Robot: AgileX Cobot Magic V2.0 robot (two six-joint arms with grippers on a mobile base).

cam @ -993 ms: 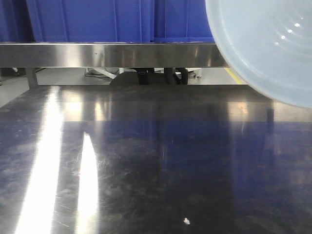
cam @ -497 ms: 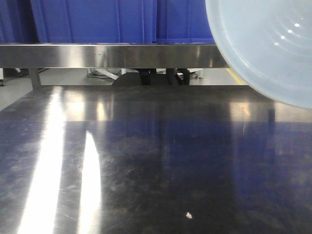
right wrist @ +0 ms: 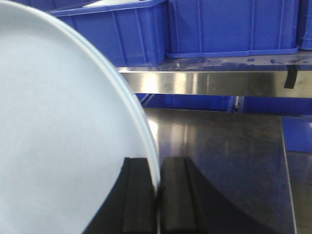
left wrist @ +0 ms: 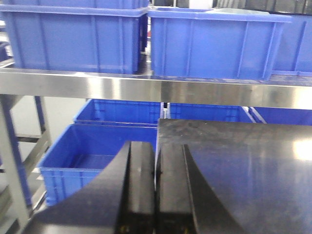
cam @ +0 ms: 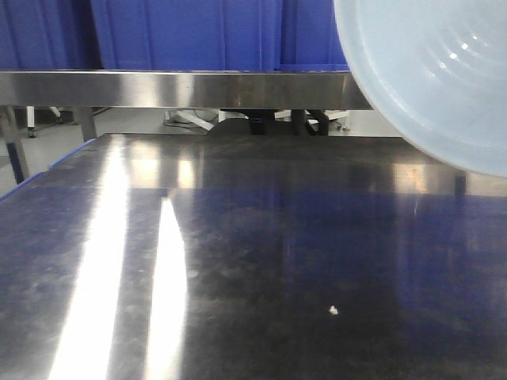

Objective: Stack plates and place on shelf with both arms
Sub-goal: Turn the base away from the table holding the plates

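— holding what?
— pinching a plate (right wrist: pixel 63 122) by the rim in the right gripper (right wrist: pixel 157 195), aloft before the shelf (cam: pixel 182 89); nothing in the closed left gripper (left wrist: pixel 156 195)
— handling?
— likely stiff, slick, breakable; safest deep on the rim

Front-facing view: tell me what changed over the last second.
The background slid right in the picture: the blue crates, the shelf rail and the white speck on the tabletop, whose left edge now shows. The camera probably moved or turned left. The plate kept its upper-right corner. No grasp or release seen.
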